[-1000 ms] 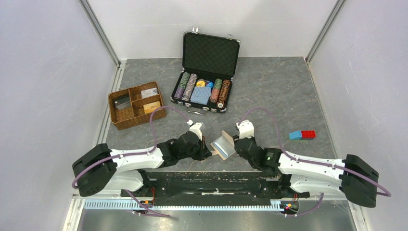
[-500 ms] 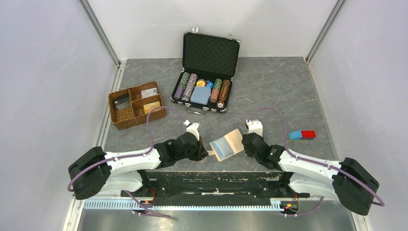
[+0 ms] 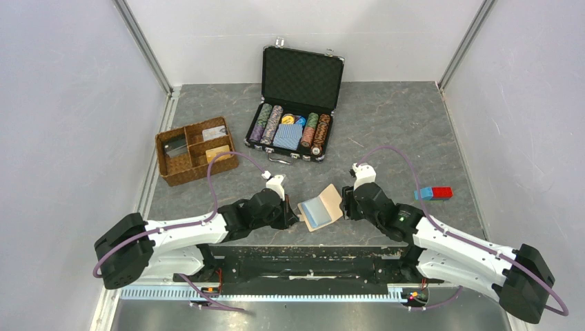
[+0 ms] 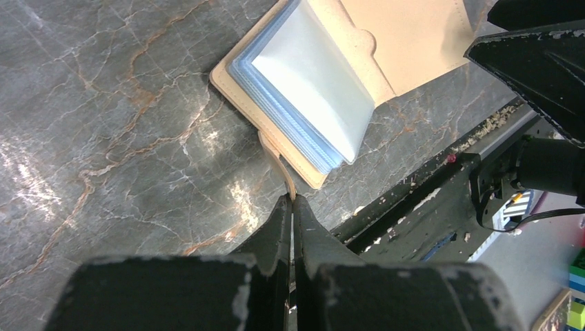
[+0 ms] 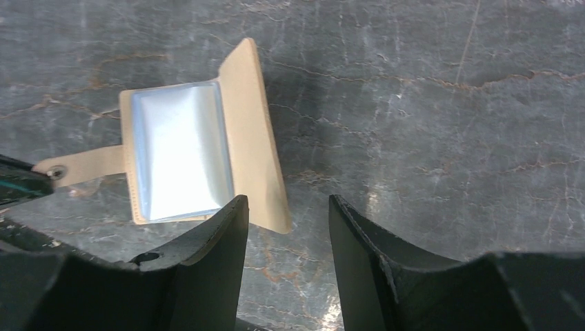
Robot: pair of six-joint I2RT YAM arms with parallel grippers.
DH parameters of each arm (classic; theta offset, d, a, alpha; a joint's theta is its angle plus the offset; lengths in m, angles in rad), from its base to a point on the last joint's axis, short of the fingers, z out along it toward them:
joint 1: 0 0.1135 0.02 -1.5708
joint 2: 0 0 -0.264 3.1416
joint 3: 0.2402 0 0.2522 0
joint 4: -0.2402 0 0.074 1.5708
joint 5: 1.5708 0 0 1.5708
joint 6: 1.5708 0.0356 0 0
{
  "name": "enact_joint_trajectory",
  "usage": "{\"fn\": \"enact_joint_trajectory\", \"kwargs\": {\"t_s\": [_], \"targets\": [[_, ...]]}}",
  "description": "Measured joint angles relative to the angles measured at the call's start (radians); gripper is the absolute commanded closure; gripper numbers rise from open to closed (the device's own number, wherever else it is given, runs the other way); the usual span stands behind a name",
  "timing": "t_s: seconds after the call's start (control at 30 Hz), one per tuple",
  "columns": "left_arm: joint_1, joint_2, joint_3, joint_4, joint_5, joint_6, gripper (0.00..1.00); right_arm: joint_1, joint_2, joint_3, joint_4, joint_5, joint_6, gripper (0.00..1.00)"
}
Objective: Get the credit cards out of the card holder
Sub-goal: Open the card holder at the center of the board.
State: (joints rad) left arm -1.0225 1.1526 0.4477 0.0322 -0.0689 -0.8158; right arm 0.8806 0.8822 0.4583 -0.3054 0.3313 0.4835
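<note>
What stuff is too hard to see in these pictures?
- Whether anything remains in the card holder: both wrist views, glare whitens the pale sleeves.
- End of the strap tab: left wrist view, pinched between the left gripper's shut fingers.
- Print on the cards in the wicker tray: top view, too small.

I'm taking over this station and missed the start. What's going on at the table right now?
The left gripper is shut on the strap tab of the tan card holder. The holder lies open on the table with its pale blue pockets facing up. The right gripper is open beside the holder's flap, gripping nothing. A few cards lie in the wicker tray.
</note>
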Motion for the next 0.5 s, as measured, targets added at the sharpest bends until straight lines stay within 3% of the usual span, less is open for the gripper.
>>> {"fn": "enact_joint_trajectory", "kwargs": {"t_s": [0.27,0.33,0.5], "targets": [[0.0,-0.018,0.0,0.018,0.019,0.0,0.98,0.002,-0.028,0.049,-0.026,-0.05,-0.005,0.51],[0.0,-0.021,0.0,0.023,0.02,0.0,0.98,0.008,-0.032,0.078,-0.026,-0.053,-0.008,0.55],[0.0,-0.023,0.0,0.026,0.022,0.0,0.98,0.071,-0.027,0.124,0.014,-0.07,-0.023,0.56]]}}
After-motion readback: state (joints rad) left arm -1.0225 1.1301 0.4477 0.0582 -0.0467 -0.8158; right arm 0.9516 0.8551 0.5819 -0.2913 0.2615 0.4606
